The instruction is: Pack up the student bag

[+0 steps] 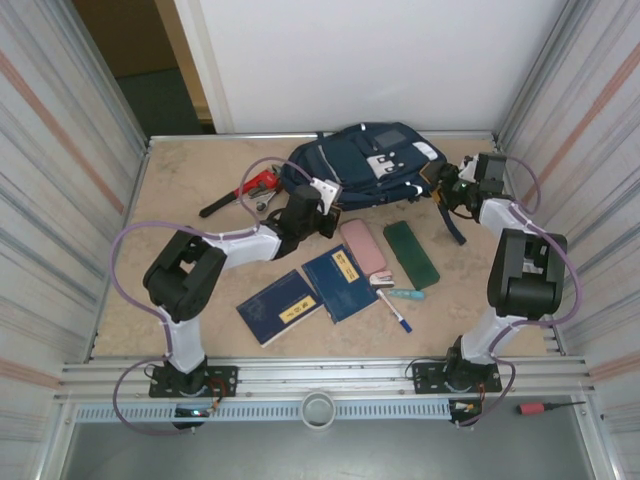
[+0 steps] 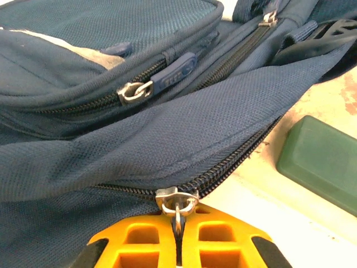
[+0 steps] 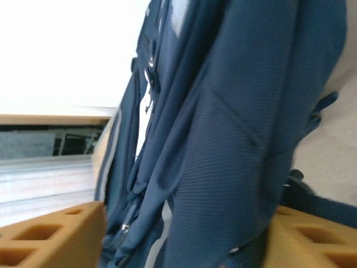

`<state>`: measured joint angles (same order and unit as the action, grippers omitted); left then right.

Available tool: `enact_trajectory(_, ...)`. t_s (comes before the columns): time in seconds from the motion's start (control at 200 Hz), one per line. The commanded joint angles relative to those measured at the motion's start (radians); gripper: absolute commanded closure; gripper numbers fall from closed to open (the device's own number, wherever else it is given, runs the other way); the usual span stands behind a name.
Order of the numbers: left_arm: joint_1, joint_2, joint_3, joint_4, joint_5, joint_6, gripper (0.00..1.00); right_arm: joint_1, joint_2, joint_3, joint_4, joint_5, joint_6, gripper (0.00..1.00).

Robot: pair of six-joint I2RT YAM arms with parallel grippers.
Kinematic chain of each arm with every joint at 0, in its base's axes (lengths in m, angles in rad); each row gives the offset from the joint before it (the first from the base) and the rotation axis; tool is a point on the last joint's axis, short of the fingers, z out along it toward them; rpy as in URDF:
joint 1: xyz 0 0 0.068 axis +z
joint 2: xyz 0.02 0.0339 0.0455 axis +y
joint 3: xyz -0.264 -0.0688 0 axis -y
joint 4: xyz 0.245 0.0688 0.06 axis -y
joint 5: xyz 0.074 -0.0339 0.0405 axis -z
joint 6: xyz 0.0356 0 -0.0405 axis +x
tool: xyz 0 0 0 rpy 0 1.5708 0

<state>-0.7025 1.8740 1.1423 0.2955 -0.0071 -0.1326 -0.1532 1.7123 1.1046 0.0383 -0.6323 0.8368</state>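
The student bag (image 1: 360, 160), navy blue with white patches, lies at the back middle of the table. My left gripper (image 1: 318, 195) is at the bag's near left edge. In the left wrist view its orange fingers (image 2: 139, 245) are shut on the metal zipper pull (image 2: 177, 204) of a long zipper along the bag (image 2: 167, 128). My right gripper (image 1: 452, 190) is at the bag's right side. Its fingers (image 3: 50, 234) stand wide apart, open, with a fold of the bag's fabric (image 3: 251, 111) hanging between them.
In front of the bag lie two navy books with yellow labels (image 1: 280, 307) (image 1: 340, 282), a pink case (image 1: 362, 246), a green case (image 1: 411, 254) (image 2: 321, 162) and a pen (image 1: 394, 310). A red-handled tool (image 1: 250, 190) lies left of the bag. Metal walls stand on both sides.
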Motion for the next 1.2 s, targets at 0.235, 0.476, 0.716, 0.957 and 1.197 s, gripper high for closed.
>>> enact_trajectory(0.235,-0.049,0.017,0.121,-0.083,-0.030,-0.082,1.00,0.098,-0.353,-0.221,-0.159,0.266,-0.126,0.07)
enact_trajectory(0.476,-0.049,0.004,0.105,-0.056,0.000,-0.116,1.00,0.351,-0.437,-0.275,-0.152,0.426,-0.036,0.08)
enact_trajectory(0.716,-0.051,-0.020,0.073,-0.030,0.022,-0.111,1.00,0.481,-0.280,-0.276,0.081,0.419,0.189,0.17)
enact_trajectory(0.957,-0.051,-0.034,0.045,-0.008,0.044,-0.101,1.00,0.495,-0.136,-0.259,0.229,0.444,0.323,0.20)
enact_trajectory(1.197,-0.048,-0.048,0.015,0.016,0.069,-0.067,1.00,0.458,-0.009,-0.205,0.316,0.435,0.361,0.52)
